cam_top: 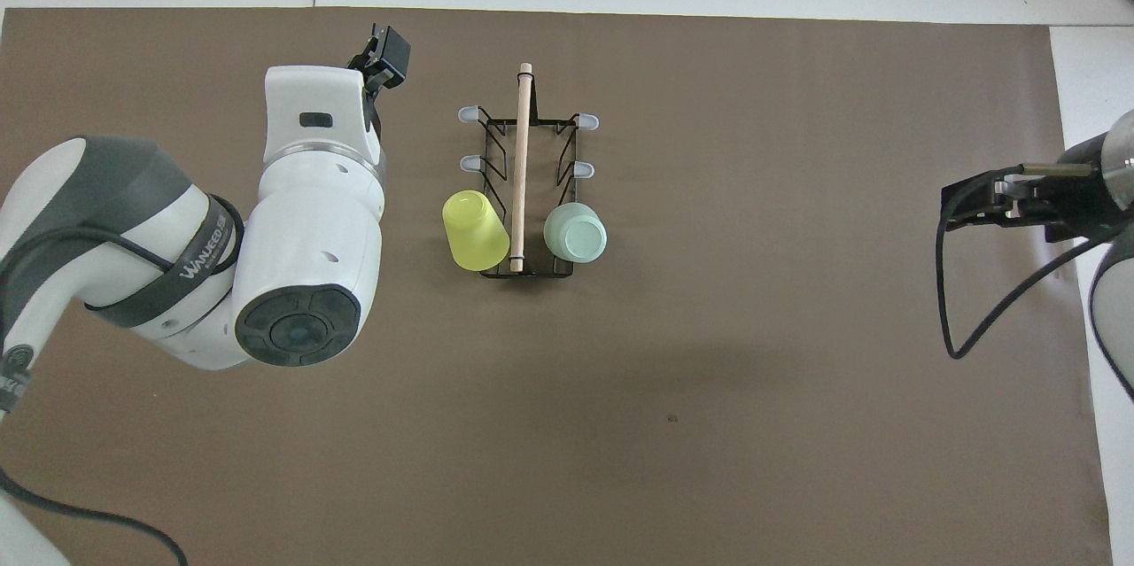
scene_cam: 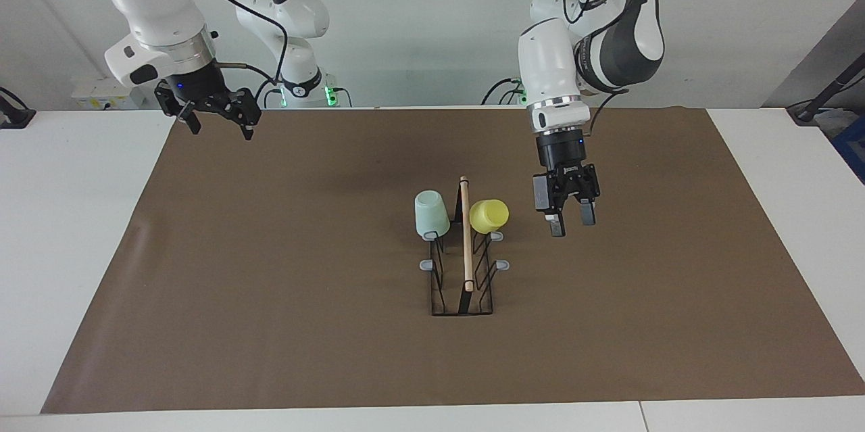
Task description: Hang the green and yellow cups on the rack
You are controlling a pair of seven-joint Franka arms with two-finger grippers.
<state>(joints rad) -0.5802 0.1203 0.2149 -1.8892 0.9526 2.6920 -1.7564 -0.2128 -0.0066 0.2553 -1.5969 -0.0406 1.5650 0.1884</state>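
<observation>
The black wire rack with its wooden top rod stands mid-table. The pale green cup hangs mouth-down on the prong nearest the robots on the right arm's side. The yellow cup hangs tilted on the matching prong on the left arm's side. My left gripper hovers open and empty beside the yellow cup, clear of it. My right gripper is open and empty, raised over the right arm's side of the mat.
A brown mat covers most of the white table. Two grey-tipped prongs on each side of the rack, those farther from the robots, carry nothing. A small dark speck lies on the mat.
</observation>
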